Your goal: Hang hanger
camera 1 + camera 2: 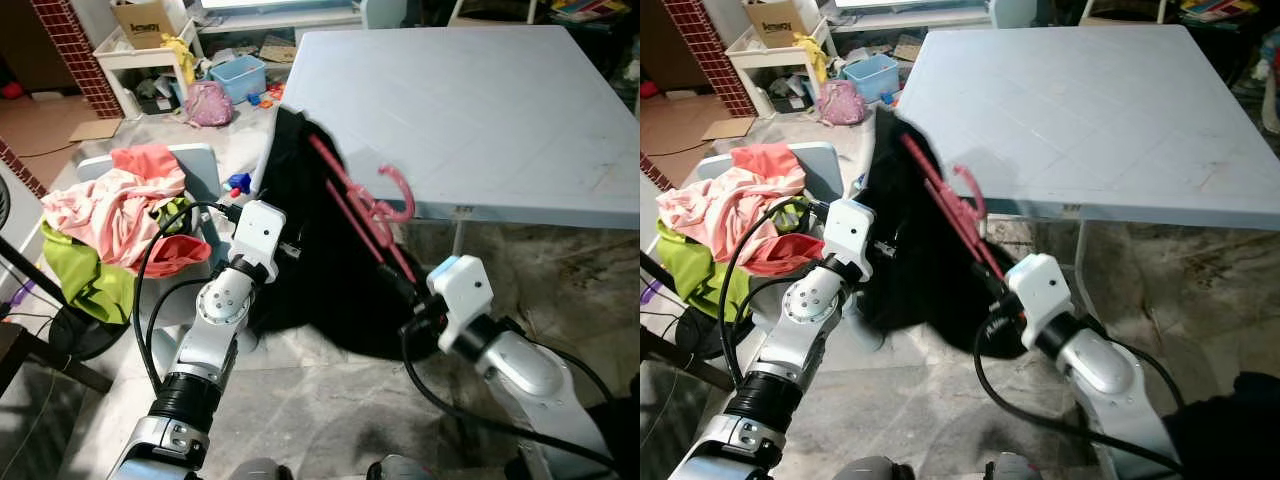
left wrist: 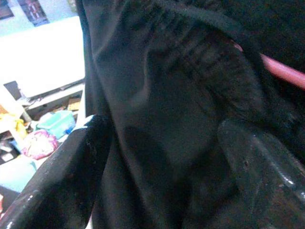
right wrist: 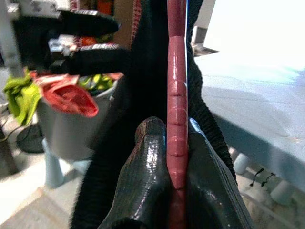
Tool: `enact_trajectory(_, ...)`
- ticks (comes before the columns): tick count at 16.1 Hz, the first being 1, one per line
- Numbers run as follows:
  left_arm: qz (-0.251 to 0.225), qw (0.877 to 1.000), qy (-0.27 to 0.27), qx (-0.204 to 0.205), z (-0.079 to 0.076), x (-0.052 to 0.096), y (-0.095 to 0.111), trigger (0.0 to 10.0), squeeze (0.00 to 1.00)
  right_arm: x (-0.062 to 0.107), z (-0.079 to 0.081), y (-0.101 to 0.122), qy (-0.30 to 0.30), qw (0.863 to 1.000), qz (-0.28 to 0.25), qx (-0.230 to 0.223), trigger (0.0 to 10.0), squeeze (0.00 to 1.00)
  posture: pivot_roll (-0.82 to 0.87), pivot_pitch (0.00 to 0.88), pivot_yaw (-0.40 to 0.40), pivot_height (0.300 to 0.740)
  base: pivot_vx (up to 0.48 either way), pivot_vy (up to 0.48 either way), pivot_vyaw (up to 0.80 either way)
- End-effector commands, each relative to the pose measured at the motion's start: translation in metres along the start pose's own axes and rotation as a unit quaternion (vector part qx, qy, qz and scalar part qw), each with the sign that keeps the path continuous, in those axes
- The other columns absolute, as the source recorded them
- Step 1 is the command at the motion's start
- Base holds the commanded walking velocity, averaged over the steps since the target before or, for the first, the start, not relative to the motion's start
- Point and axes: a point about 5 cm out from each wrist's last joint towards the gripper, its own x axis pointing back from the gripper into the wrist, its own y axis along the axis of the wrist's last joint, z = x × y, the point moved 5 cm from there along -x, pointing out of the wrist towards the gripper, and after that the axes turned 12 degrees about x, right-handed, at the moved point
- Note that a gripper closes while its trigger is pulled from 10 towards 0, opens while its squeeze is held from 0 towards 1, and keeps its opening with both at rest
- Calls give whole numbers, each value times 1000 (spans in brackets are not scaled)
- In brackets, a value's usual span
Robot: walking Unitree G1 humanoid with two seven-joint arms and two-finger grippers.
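Observation:
A pink plastic hanger (image 1: 362, 215) carries a black garment (image 1: 310, 270) and leans beside the near left corner of the pale blue table (image 1: 480, 100), hook (image 1: 400, 195) uppermost. My right gripper (image 1: 405, 296) is shut on the hanger's lower end. In the right wrist view the pink bar (image 3: 176, 95) runs between the two pressed fingers (image 3: 150, 162). My left gripper (image 1: 296, 246) reaches into the garment from the left. The left wrist view has its fingers (image 2: 66, 181) spread wide with black cloth (image 2: 162, 124) between them and a bit of the hanger (image 2: 286, 71) beyond.
A pile of pink, red and green clothes (image 1: 120, 215) lies in a grey bin at my left. A table leg (image 1: 458, 236) stands just behind the hanger. A blue bin (image 1: 240, 75), a pink bag (image 1: 208, 103) and a cardboard box (image 1: 148, 20) sit further back.

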Motion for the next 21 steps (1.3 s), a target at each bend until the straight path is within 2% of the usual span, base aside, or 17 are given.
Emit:
enact_trajectory(1,6,1000,0,-2,0,2,-4,10000,0,-3,-3,12,-4,1000,-22,10,10000,0,-113,54,84,740,0,0,0)
enact_trajectory(5,-7,1000,10,0,7,-1,5,10000,0,6,8,-6,30,999,18,34,10000,0,-114,62,89,740,0,0,0)
enact_trajectory(7,-17,1000,6,9,4,-7,13,10000,0,7,16,-11,47,998,27,41,10000,0,-117,67,93,740,0,0,0)
enact_trajectory(11,-13,1000,1,9,1,-8,10,10000,0,11,36,-3,92,996,7,20,10000,0,-118,70,97,740,0,0,0)
enact_trajectory(13,-6,1000,22,6,12,-10,8,10000,0,19,43,5,126,992,-10,6,10000,0,-125,69,99,740,0,0,0)
enact_trajectory(15,-8,999,33,2,18,-12,10,10000,0,25,40,-2,127,992,5,14,10000,0,-129,69,101,740,0,0,0)
enact_trajectory(17,-4,999,31,-7,18,-11,9,10000,0,21,31,-2,107,994,5,7,10000,0,-129,68,104,740,0,0,0)
enact_trajectory(19,6,998,60,-15,35,-7,6,10000,0,29,33,-3,128,992,10,14,10000,0,-123,66,102,740,0,0,0)
enact_trajectory(21,6,997,74,-25,48,-3,7,10000,0,44,22,-17,120,992,41,18,10000,0,-119,70,102,740,0,0,0)
